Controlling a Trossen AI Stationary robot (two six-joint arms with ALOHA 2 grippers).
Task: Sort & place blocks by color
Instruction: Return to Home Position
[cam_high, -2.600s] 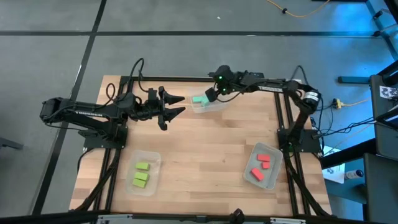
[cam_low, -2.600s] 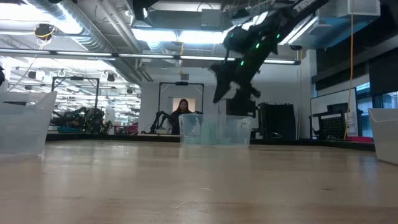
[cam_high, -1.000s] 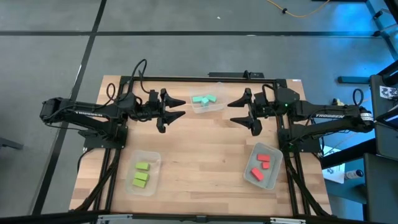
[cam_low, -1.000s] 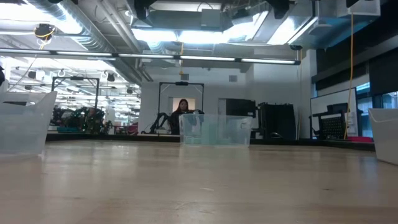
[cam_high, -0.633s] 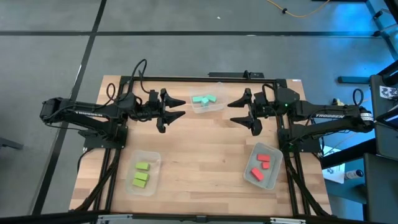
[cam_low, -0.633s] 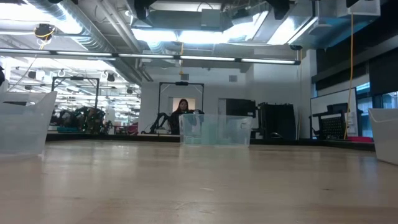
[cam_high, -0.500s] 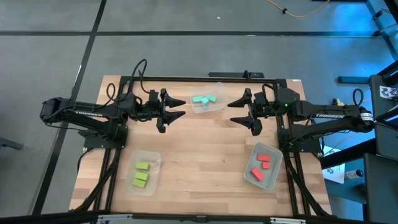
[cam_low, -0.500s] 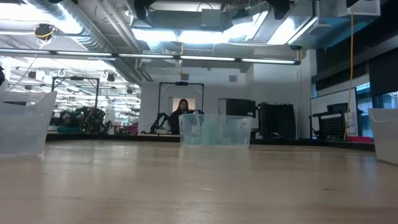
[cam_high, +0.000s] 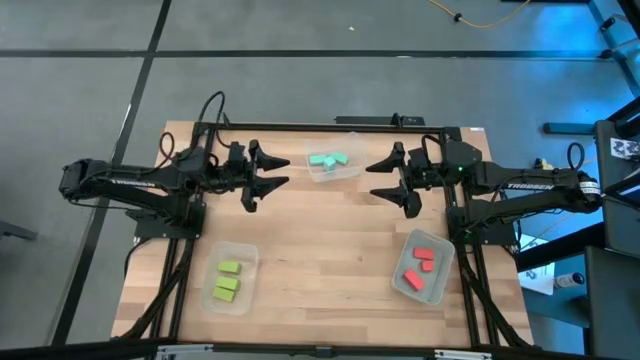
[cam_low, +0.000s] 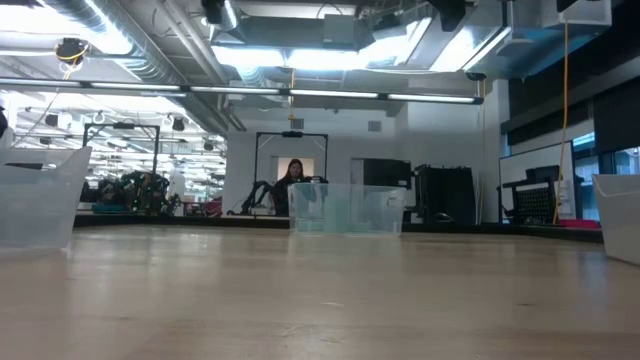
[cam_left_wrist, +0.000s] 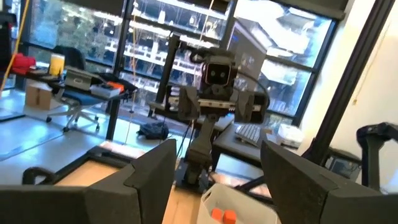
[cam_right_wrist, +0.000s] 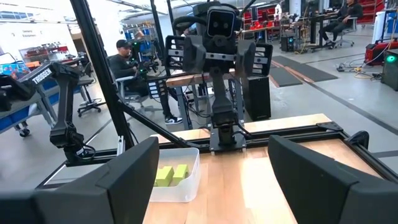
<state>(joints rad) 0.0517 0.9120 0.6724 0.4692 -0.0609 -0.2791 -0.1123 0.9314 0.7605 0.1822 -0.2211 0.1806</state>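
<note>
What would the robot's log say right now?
left gripper open, empty | right gripper open, empty | teal blocks, green blocks, red blocks sorted in separate tubs

This is a robotics lab in an open industrial hall. A pale wooden counter (cam_high: 330, 230) in a black metal frame (cam_high: 300, 127) carries two dark, cabled robot arms (cam_high: 120, 182) and stands on a grey concrete floor (cam_high: 300, 80). Overhead run bare silver ducts (cam_low: 150, 40) and long strip lights (cam_low: 300, 55). Beyond the counter are another dark robot arm (cam_right_wrist: 62, 106) at a neighbouring station, a seated person (cam_right_wrist: 127, 62) at a workstation, a wheeled office chair (cam_left_wrist: 84, 111) and tall glass walls (cam_left_wrist: 155, 50).
</note>
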